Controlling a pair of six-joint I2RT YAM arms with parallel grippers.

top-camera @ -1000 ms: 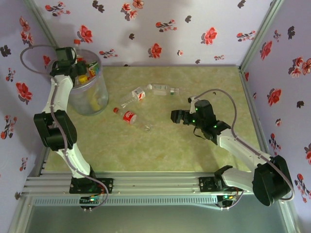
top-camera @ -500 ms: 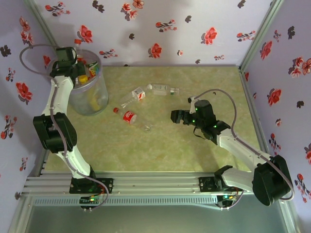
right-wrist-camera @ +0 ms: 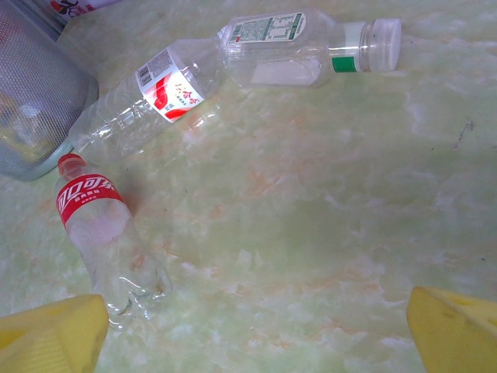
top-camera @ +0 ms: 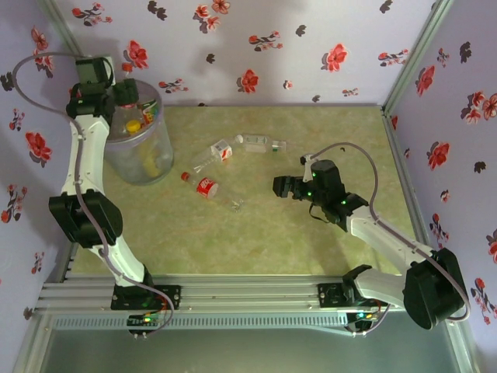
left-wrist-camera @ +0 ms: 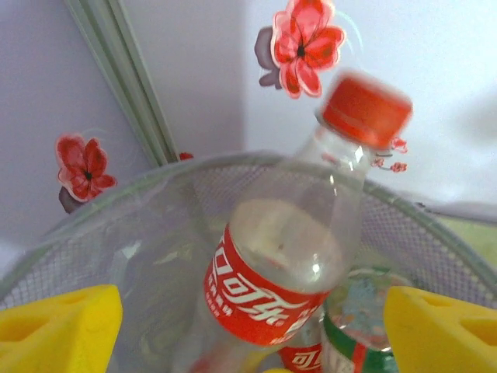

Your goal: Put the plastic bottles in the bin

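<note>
While the left gripper (left-wrist-camera: 248, 334) hangs above the bin (left-wrist-camera: 435, 233), its yellow fingers (left-wrist-camera: 58, 326) are spread wide and released. A red-capped cola bottle (left-wrist-camera: 287, 256) leans inside the bin between them, apart from both. Under it sits a green-label bottle (left-wrist-camera: 349, 326). The bin stands at the far left corner of the table (top-camera: 311, 233).

The right gripper (right-wrist-camera: 252, 334) is released too, its fingers wide apart low over the pale green marbled surface, near the middle of the table. Beyond it three bottles lie on their sides: a red-label bottle (right-wrist-camera: 101, 241) nearest, a clear bottle (right-wrist-camera: 155, 101) pointing toward the bin, and a white-capped bottle (right-wrist-camera: 303, 50) just beside it, nearer the far edge.

Lilac walls (top-camera: 311, 47) with red flowers close the table at the far, left and right edges — metal posts (top-camera: 408, 70) stand in the corners. Open surface runs from the right gripper to the right and near edges.
</note>
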